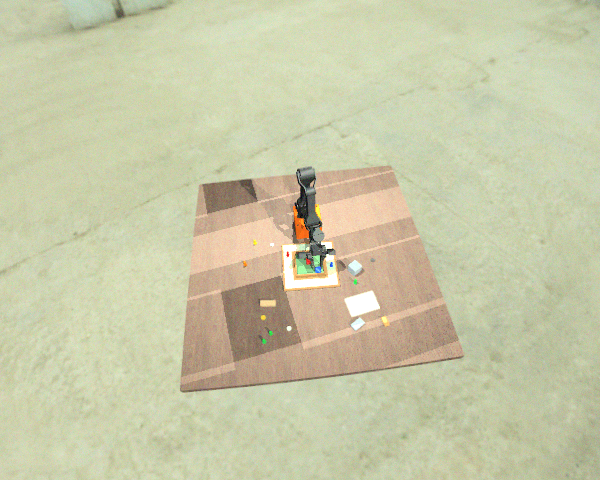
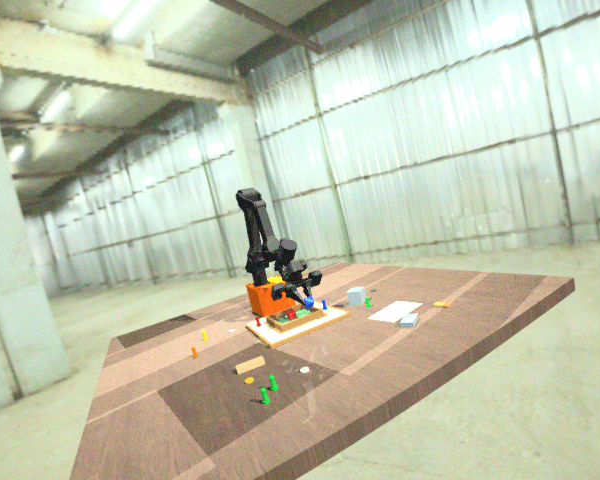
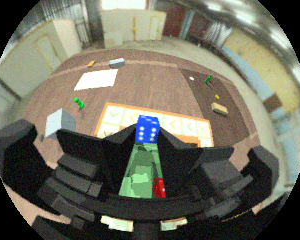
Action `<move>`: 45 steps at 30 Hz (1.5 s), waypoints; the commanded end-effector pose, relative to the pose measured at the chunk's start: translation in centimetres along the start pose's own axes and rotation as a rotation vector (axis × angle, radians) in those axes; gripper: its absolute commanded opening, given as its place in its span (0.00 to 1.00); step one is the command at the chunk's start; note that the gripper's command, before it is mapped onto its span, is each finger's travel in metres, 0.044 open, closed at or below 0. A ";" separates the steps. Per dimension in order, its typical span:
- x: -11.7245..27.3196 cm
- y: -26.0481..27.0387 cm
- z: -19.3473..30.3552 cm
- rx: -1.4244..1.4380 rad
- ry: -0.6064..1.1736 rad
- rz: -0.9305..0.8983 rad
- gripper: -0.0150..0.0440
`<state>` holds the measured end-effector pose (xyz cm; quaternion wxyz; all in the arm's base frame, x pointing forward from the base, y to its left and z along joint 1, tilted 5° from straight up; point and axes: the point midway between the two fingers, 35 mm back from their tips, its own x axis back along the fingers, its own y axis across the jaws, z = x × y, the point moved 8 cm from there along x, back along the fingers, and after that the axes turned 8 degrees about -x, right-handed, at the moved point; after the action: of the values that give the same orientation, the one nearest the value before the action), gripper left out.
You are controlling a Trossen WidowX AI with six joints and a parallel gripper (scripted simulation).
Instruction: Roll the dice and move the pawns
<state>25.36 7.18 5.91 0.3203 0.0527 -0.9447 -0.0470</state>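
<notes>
Wrist view: the claw pinches the blue die above the tray

The black two-finger gripper (image 1: 318, 266) (image 2: 308, 299) (image 3: 146, 127) is partly open, only so much as the blue die with white dots (image 1: 318, 269) (image 2: 309, 302) (image 3: 148, 129) needs. This die is caught between the fingertips, and it is raised over the tray, so it does not lie inside.

The tray is square, with light-brown wooden walls and a green bottom (image 1: 303, 277) (image 2: 289, 326) (image 3: 139, 167). Inside it is the red die with white dots (image 1: 308, 261) (image 2: 290, 313) (image 3: 159, 188), which sits on the green bottom. Its upper number is too small for me to read.

Around the tray goes the white board with orange-brown edge and arrow squares (image 1: 288, 285) (image 2: 277, 342) (image 3: 165, 111). On this board stand the small red pawn (image 1: 287, 254) (image 2: 257, 321) and the small blue pawn (image 1: 331, 264) (image 2: 324, 304), at opposite sides of the tray, both upright and apart from the gripper.

Near the board, on the table, is the pale blue-grey cube (image 1: 354, 267) (image 2: 356, 296) (image 3: 59, 124), and one green pawn (image 1: 355, 281) (image 2: 368, 302) (image 3: 79, 103) stands near the cube.
</notes>
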 end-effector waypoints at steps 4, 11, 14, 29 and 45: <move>2.9 0.2 -1.1 -0.009 -0.025 -0.002 0.25; 6.7 0.1 -1.4 -0.009 -0.023 -0.001 0.25; 6.8 0.0 -1.2 -0.009 -0.023 -0.001 0.25; 6.6 0.1 -1.3 -0.003 -0.024 -0.005 0.34; 9.4 0.5 -4.3 -0.008 -0.014 0.000 1.00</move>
<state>20.72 6.31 14.84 0.3028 0.0549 -0.9501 -0.0515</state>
